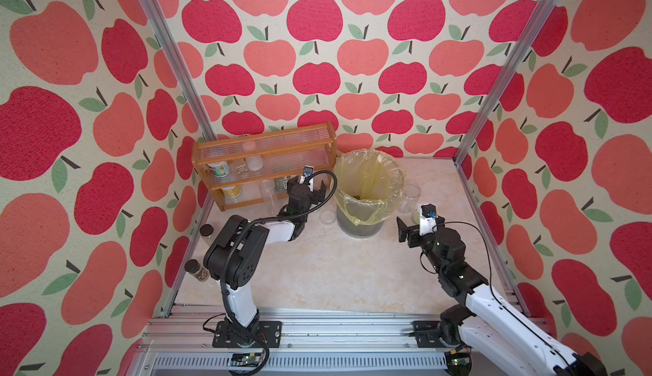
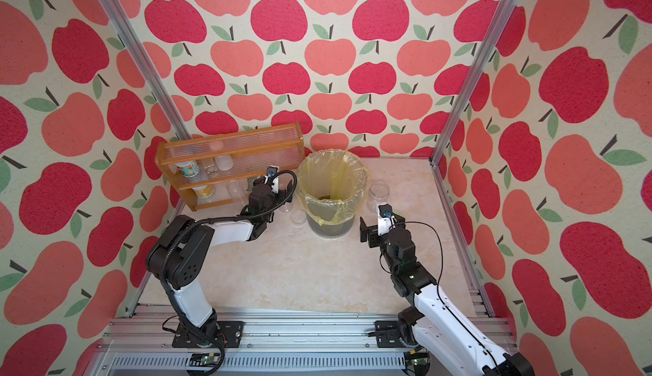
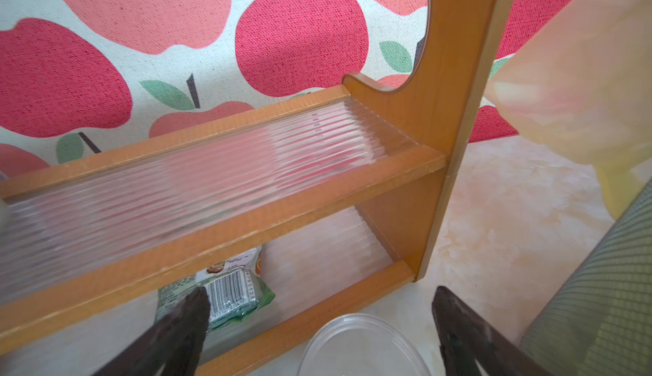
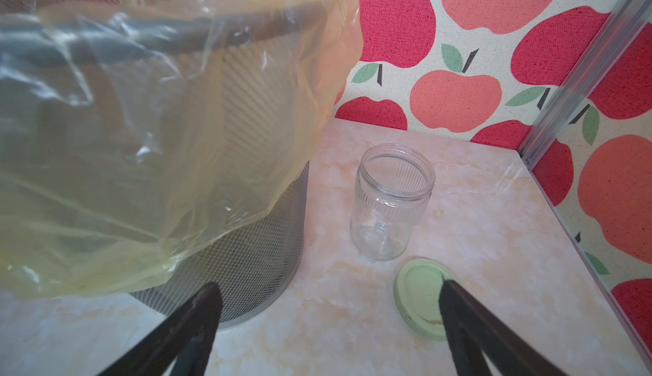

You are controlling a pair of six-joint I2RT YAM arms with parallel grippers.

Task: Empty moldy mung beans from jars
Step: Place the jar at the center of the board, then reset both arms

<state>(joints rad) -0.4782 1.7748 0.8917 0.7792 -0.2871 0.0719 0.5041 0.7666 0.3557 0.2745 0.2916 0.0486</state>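
Left gripper (image 3: 321,293), jaws spread and empty, hangs in front of the wooden shelf beside the bin (image 3: 599,286); right gripper (image 4: 328,284), likewise spread, sits on the bin's opposite side.

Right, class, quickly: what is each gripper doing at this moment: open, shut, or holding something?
Left gripper: open, gripping nothing.
Right gripper: open, gripping nothing.

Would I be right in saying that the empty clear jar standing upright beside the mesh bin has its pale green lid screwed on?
Not quite: the pale green lid is off. The right wrist view shows it lying flat on the table beside the jar, whose mouth is open. The rest holds: the jar stands upright and empty beside the mesh bin.
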